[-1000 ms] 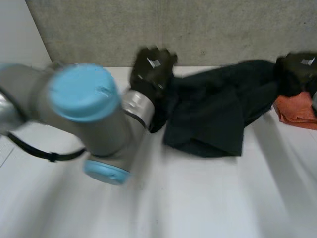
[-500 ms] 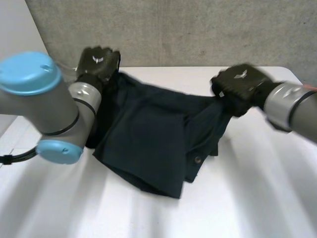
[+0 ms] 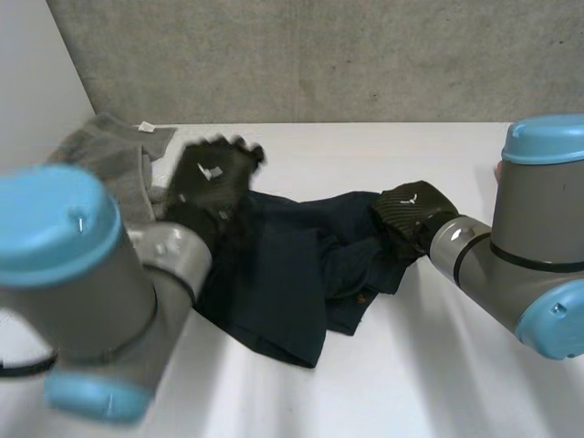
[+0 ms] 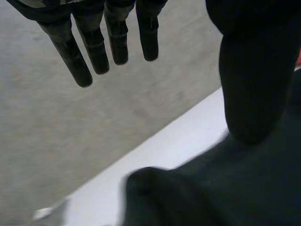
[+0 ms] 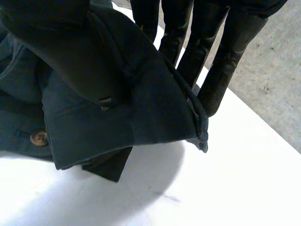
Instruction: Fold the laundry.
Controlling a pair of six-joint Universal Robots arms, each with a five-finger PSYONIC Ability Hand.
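A dark navy garment [image 3: 283,274] lies crumpled on the white table [image 3: 411,383], its lower end hanging toward the front. My left hand [image 3: 212,178] hovers over the garment's left edge. In the left wrist view its fingers [image 4: 94,42] are straight and spread away from the thumb, holding nothing, with the dark cloth [image 4: 225,188] below. My right hand [image 3: 409,212] sits at the garment's right edge. In the right wrist view, thumb and fingers [image 5: 221,56] pinch a fold of the navy cloth [image 5: 141,108], with a brown button [image 5: 37,137] nearby.
A grey cloth [image 3: 114,151] lies bunched at the table's back left, just beyond the left hand. A grey concrete wall [image 3: 347,55] runs behind the table. My left arm [image 3: 82,292] fills the near left and the right arm [image 3: 538,255] stands at the right.
The garment has come down from being stretched between both hands to lie on the table. My left hand has let go and opened. My right hand moved lower, still gripping.
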